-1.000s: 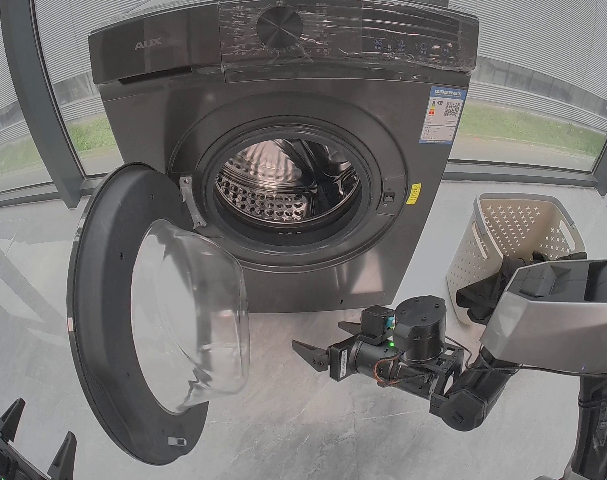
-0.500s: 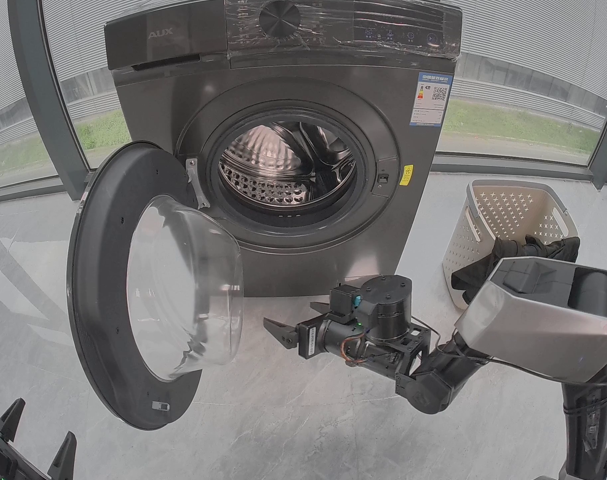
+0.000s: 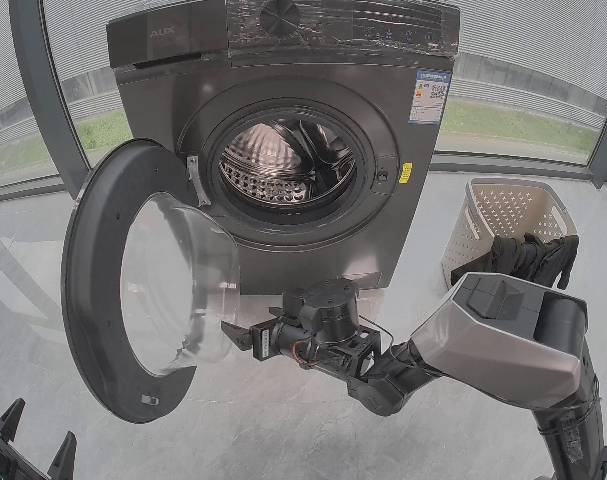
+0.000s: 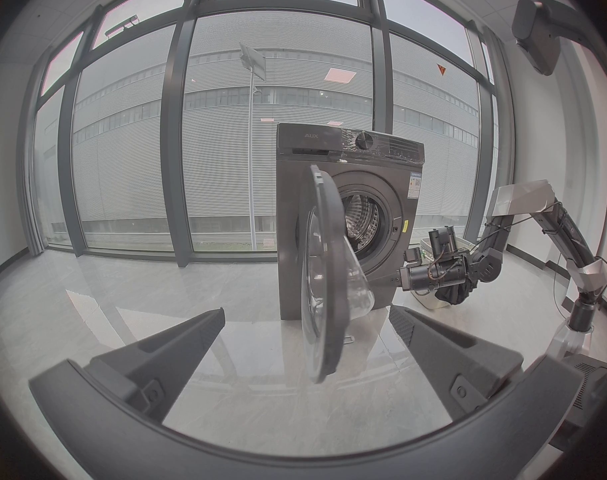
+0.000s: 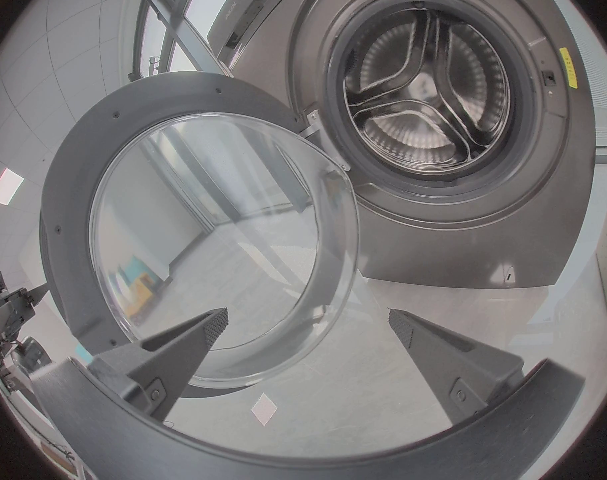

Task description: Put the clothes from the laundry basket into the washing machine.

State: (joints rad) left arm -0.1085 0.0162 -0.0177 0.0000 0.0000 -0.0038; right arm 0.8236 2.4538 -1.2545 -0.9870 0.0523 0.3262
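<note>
clothes (image 3: 533, 258) hung dark over the rim of the laundry basket (image 3: 510, 191), well behind the right gripper (image 5: 307, 318), whose jaws stood apart and empty. near ahead of them was the open door (image 3: 93, 268) of the washing machine (image 3: 303, 75). left gripper (image 4: 307, 315) jaws were apart too, holding nothing.

Brand lettering (image 3: 161, 33) on washing machine (image 3: 303, 268) top panel, energy label (image 3: 429, 97) on front, yellow sticker (image 3: 405, 173) by opening
</note>
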